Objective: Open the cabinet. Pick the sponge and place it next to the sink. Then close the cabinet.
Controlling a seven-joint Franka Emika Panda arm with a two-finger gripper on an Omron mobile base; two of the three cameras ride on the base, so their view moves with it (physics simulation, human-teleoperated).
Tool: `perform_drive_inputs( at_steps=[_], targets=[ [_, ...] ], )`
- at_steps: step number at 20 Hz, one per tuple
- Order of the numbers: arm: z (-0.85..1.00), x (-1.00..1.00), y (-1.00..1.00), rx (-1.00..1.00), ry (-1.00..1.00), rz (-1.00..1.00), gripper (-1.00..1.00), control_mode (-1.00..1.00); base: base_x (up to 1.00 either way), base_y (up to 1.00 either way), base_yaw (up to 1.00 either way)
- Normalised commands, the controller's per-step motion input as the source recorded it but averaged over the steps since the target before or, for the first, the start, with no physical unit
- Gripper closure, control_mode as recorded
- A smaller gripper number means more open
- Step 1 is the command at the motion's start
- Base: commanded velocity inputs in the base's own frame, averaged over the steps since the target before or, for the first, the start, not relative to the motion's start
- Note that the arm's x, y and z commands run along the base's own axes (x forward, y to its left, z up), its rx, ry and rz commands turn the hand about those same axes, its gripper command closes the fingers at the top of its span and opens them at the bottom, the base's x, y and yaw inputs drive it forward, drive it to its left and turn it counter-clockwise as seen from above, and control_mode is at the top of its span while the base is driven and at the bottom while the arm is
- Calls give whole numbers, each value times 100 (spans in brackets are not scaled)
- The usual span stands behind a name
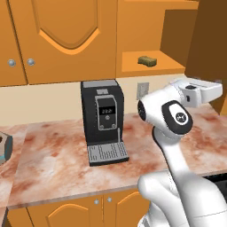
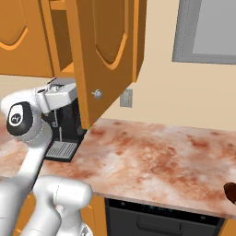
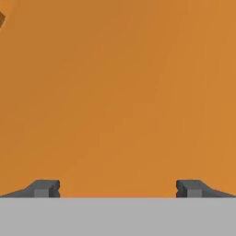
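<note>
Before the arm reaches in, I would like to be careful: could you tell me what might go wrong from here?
1. The open cabinet door hangs close beside the hand; swinging toward the shelf could knock it.
2. The sponge lies near the front edge of the shelf above the open gripper, which faces flat orange wood; a blind reach might push it deeper.
3. The coffee machine stands below left of the shelf; carrying the sponge down may clip it.

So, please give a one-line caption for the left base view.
Cabinet open, sponge on its shelf, above the coffee machine on the counter.
</note>
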Motion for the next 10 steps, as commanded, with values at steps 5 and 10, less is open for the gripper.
perform_drive_inputs(
  at_steps=[5,10],
  targets=[
    [-10,0,-83,-14,1,-13,-100,-100,0,0,0],
    [0,0,-39,-6,0,-5,-100,-100,0,0,0]
  ],
)
